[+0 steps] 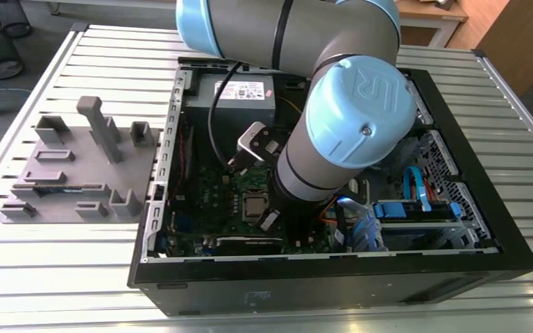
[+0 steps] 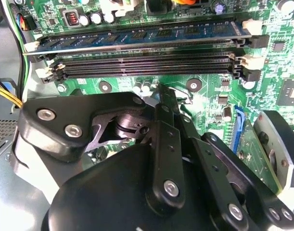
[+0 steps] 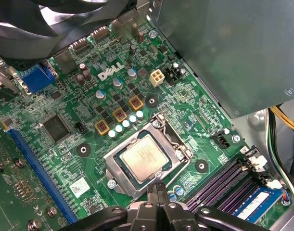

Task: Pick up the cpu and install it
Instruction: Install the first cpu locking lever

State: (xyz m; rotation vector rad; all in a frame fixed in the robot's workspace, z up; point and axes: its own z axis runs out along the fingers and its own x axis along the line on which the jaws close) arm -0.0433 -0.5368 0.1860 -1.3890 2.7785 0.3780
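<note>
I am reaching my arm down into the open computer case, which is lying on its side on the slatted metal bench. My tool is pointing at the green motherboard, and its fingers are pressing together into one narrow tip, clenched with nothing between them.

The cpu is not in my grasp. It is lying flat in its socket on the motherboard, silvery top facing up, and the metal socket frame is sitting around it on all sides. In the first wrist view my fingertips are showing just beside the corner of that frame, on the side that is facing the memory slots. I cannot tell whether the tips are touching the frame or the board.

In the second wrist view the long black memory slots are running across the board beyond my fingers, and a blue memory module is sitting in the farthest one. A long blue expansion slot is running along the board on the other side of the socket.

The grey power supply box is filling one far corner of the case. On the exterior view's left, a grey fixture block with upright posts is resting on the bench just beside the case.
</note>
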